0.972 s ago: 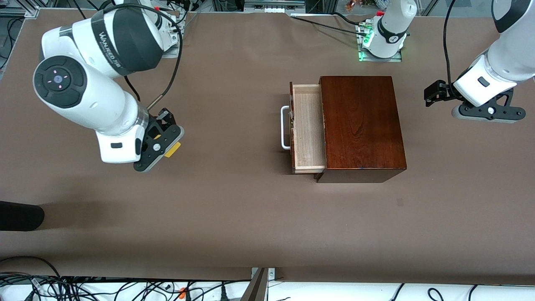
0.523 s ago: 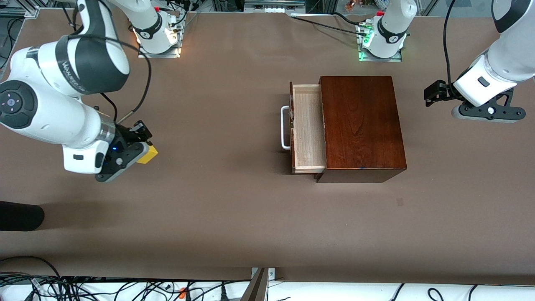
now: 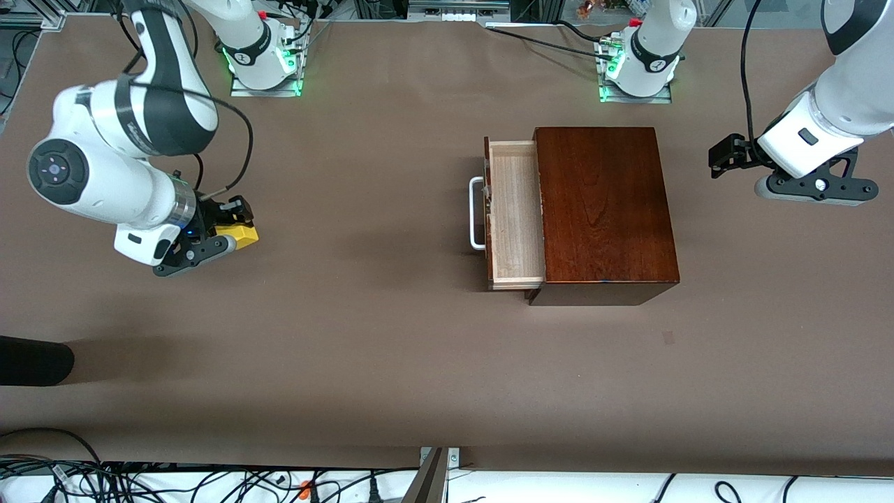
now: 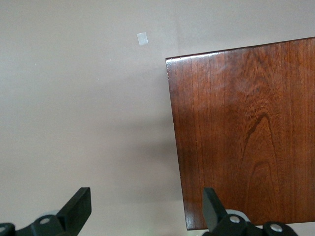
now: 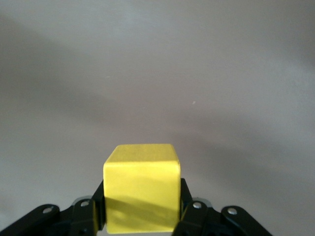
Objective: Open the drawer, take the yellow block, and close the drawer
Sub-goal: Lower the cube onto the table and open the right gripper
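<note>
Front view w/ both wrist views. The right gripper point(image 3: 234, 230) is well above the brown desk point(image 3: 363, 349) toward the right arm's end, well apart from the wooden box point(image 3: 604, 209); its fingers point(image 5: 189, 209) are closed on the yellow block point(image 3: 237, 234), pressing two opposite faces. In the right wrist view the block point(image 5: 141, 187) shows as a clean cube clamped between both black fingers, w/ only bare desk surface past it; it doesn't touch the desk. The drawer point(image 3: 515, 213) stands pulled out of the box toward the right arm's end, approx. halfway, its pale wood inside showing and its white handle point(image 3: 475, 213) on the dark front. The left arm waits: the left gripper point(image 3: 723, 155) hangs over the desk near the box, toward the left arm's end, fingers spread wide and holding nothing. The left wrist view shows the two finger tips point(image 4: 78, 206) far apart, w/ the box top point(image 4: 246, 132) and a small pale patch point(image 4: 142, 39) on the desk below.
</note>
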Motion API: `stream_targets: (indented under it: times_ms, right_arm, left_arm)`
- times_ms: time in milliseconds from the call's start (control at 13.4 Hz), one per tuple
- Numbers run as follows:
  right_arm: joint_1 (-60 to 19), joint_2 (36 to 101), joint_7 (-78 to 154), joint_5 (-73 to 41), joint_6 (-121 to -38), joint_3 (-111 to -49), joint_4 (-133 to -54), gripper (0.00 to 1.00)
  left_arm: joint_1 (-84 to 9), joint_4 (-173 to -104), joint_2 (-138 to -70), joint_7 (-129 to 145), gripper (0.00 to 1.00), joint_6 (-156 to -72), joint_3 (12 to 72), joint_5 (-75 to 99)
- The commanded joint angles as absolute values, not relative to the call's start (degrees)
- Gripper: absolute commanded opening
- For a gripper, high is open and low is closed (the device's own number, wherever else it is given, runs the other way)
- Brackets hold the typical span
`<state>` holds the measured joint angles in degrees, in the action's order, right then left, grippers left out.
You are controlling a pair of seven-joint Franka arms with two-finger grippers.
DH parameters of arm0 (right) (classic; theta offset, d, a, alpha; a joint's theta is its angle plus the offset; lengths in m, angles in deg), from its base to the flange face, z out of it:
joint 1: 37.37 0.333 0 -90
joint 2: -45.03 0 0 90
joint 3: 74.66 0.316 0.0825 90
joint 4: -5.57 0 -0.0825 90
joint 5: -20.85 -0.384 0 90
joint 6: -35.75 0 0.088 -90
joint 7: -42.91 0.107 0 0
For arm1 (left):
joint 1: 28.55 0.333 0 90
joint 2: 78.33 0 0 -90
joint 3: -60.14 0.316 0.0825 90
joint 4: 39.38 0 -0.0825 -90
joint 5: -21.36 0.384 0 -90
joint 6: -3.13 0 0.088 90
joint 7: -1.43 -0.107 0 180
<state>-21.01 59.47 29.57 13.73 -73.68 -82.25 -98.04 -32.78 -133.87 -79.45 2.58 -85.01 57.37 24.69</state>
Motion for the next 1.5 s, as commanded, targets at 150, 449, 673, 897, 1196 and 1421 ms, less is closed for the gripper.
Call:
stream_targets:
  times_ms: [150, 449, 673, 897, 1196, 1421]
  right_arm:
    - [-22.3, 57.6, 35.9, 15.8, -84.7, -81.4, -108.5, 0.00]
    - [-22.3, 59.7, 41.7, 19.0, -91.0, -81.4, -112.4, 0.00]
    - [-22.3, 62.1, 41.8, 18.8, -97.3, -81.4, -115.5, 0.00]
    - [-22.4, 65.3, 42.7, 18.7, -101.4, -81.3, -116.5, 0.00]
    - [-22.3, 68.7, 47.9, 18.8, -103.4, -81.3, -116.4, 0.00]
    - [-22.4, 71.0, 48.7, 18.8, -104.9, -81.4, -116.1, 0.01]
  left_arm:
    - [-33.0, -132.8, -79.6, 2.7, 1.00, -84.1, 57.7, 23.1]
    - [-33.1, -132.8, -79.6, 2.9, 1.00, -84.1, 57.7, 23.1]
    - [-33.0, -132.8, -79.6, 2.9, 1.00, -84.1, 57.7, 23.1]
    - [-33.0, -132.8, -79.6, 2.9, 1.00, -84.1, 57.7, 23.1]
    - [-33.0, -132.8, -79.6, 2.9, 1.00, -84.1, 57.7, 23.1]
    - [-33.1, -132.8, -79.6, 2.9, 1.00, -84.1, 57.7, 23.1]
